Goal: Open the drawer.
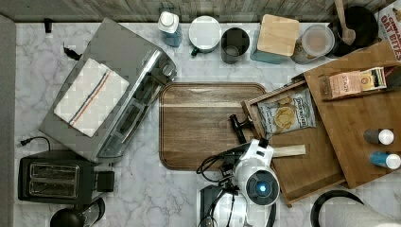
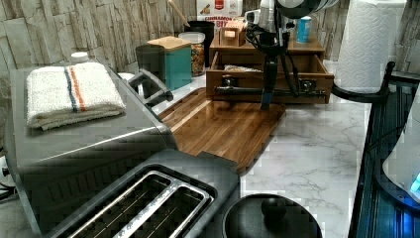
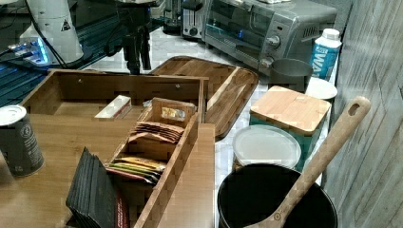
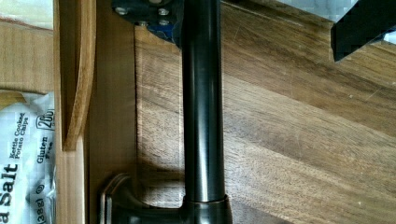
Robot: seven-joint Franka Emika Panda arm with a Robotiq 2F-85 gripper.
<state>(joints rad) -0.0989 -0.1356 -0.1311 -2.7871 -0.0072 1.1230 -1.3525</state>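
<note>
Nearest in the left view, across the cutting board (image 2: 223,124): gripper (image 2: 269,101) hanging fingers-down at the black bar handle (image 2: 242,90), spread apart and not clamping, probably letting go. Just behind, drawer (image 2: 317,74) standing well out, chip bag (image 1: 286,113) exposed inside.

The Panda arm (image 1: 255,177) reaches in from the bottom edge of the top view, its white wrist (image 1: 253,158) pointing straight down. In the left view the gripper (image 2: 268,96) hangs vertically from the dark wrist body, cables looping beside it. In the wrist view the jaws stand apart, one black finger (image 4: 362,28) at the frame's corner.
</note>
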